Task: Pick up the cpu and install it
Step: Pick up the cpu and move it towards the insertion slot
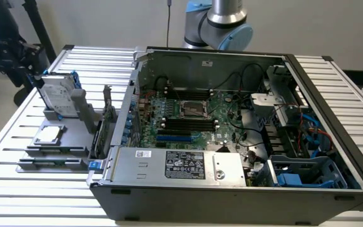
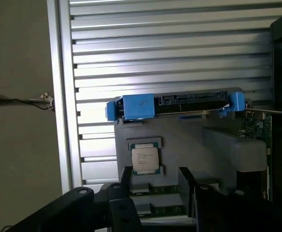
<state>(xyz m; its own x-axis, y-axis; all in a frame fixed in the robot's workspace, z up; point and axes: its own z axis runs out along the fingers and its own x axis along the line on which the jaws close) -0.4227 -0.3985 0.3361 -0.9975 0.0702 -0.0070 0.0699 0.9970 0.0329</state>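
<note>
Plainly, the cpu (image 2: 144, 160) is not yet in hand; it lies flat, shiny side up, in a shallow seat on the grey tray (image 2: 194, 145), just beside the hard drive (image 2: 179, 104), which stands on edge in its blue bracket; on the side of the cpu away from the hard drive lie two memory sticks (image 2: 165, 190); the open computer case (image 1: 232, 189) stands near the hard drive, off the tray, and both rest on a slatted metal table (image 2: 179, 48). The gripper (image 2: 155, 173) is nearest the cpu, on the side away from the hard drive; its two dark fingers (image 2: 126, 176) stand spread with nothing between them, so it is wide and empty, and it does not seem to touch the cpu. Inside the case, well apart from the hard drive, the socket (image 1: 191, 109) on the green board looks unfilled, though I cannot be sure. I judge the cpu light and stiff, a thin plate that will not bend, yet delicate; its smooth metal lid is likely slippery, and its underside should not be scraped or pressed. The sensible hold is on two opposite edges, taken squarely and gently, with the part kept level. It is thin and sits low in its seat, so there is little edge to catch; a skewed or shallow grip could let it tip or slide.
</note>
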